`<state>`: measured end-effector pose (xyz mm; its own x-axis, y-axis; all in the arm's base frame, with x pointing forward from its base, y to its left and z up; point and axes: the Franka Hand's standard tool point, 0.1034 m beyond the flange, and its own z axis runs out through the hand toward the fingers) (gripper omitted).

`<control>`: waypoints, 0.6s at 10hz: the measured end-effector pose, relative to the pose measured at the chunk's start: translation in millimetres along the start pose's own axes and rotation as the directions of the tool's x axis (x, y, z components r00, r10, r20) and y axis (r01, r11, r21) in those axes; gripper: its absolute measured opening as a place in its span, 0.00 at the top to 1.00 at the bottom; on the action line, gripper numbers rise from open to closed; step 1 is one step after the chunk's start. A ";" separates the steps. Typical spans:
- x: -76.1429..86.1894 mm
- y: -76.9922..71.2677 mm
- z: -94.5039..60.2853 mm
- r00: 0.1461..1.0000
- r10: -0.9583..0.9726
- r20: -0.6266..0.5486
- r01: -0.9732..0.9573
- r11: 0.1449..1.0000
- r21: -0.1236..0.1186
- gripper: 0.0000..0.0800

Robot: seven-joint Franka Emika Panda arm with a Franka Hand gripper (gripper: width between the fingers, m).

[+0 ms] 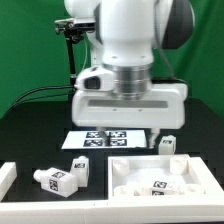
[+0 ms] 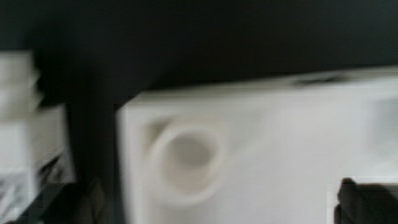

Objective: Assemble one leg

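Several stubby white legs with tags lie around. One leg lies and one stands at the front on the exterior view's left, one stands right of the marker board, and one lies inside the large white tray-like piece. My gripper hangs low over the left part of the tray piece, in front of the marker board, holding nothing. In the blurred wrist view the gripper is open, with dark fingertips far apart. Below them is a white part with a round recess.
The marker board lies flat at the table's middle. A white rimmed part sits at the front on the exterior view's right. A green backdrop and a black stand with cables are behind the arm.
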<state>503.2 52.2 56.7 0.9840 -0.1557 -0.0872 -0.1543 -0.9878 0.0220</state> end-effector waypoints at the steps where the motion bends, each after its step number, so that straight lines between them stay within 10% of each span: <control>1: -11.4 -18.1 1.2 1.000 0.011 0.007 -0.011 1.000 -0.001 0.19; 3: -20.7 -41.9 -1.1 1.000 0.012 0.010 -0.012 1.000 -0.002 0.19; 6: -20.1 -39.2 0.2 1.000 0.006 0.011 -0.006 1.000 -0.004 0.19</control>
<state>489.5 94.0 57.4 0.9819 -0.1617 -0.0982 -0.1599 -0.9868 0.0262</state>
